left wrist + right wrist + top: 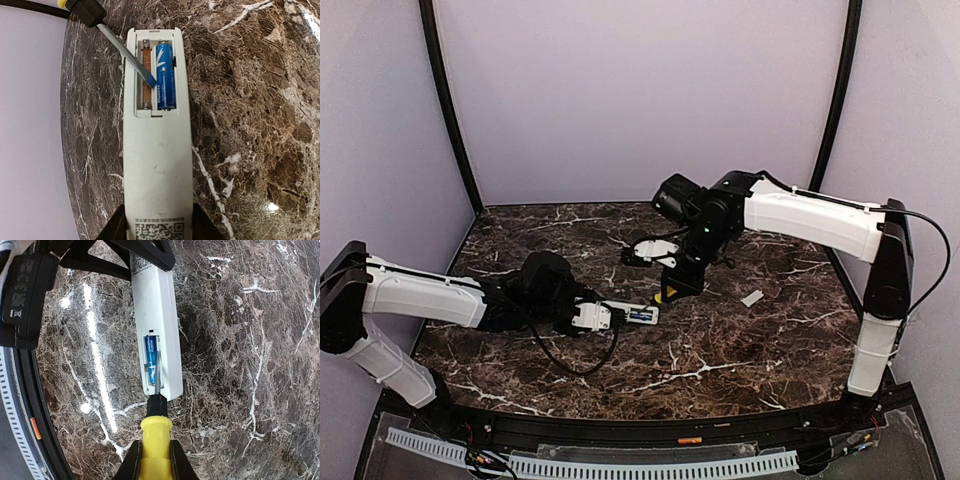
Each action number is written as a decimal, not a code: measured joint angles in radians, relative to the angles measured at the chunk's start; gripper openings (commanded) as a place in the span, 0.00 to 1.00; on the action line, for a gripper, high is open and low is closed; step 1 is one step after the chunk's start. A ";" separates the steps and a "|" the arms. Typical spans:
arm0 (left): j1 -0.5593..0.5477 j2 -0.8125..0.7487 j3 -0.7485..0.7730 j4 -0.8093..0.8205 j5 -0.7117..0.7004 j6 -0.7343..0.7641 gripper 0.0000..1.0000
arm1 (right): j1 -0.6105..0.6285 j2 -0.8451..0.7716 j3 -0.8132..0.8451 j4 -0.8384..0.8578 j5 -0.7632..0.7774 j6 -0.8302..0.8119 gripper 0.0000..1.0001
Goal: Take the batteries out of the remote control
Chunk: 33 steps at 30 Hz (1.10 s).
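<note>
At your left pincer (pixel 159 226), the two dark fingers are pinched against the long sides of the remote (pixel 157 165), right at the end that carries the square code mark (pixel 160 233). You hold the white bar with its back facing up, and it reaches straight out ahead of the pincer over the dark marble table (pixel 720 360). You cannot tell from these views whether it rests on the stone or hangs just above it.

At the end farthest from that pincer the battery bay stands open. One blue battery (pixel 165 75) lies lengthwise in it, on the right side as your left wrist camera sees it. The slot (pixel 145 60) just beside the battery shows a bare copper-coloured coil.

Into that slot comes the flat blade of the screwdriver (pixel 125 55), slanting in from the far left corner. Its tip is down inside the bay, just beside the battery, but whether metal touches the cell is not clear.

Your right pincer (pixel 155 460) has its fingers pressed on the yellow handle. The black collar and the blade stick out ahead of it, toward the open bay.

To the right of that pincer, well apart from it, a small flat white lid (pixel 752 298) lies on the table.
</note>
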 measured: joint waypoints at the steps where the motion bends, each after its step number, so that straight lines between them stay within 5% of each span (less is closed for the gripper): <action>1: -0.003 0.002 0.000 0.003 -0.009 0.008 0.00 | 0.000 0.002 0.001 -0.001 0.000 0.000 0.00; 33: -0.035 0.030 -0.102 0.258 -0.199 0.169 0.00 | -0.035 0.075 0.063 0.001 -0.030 0.077 0.00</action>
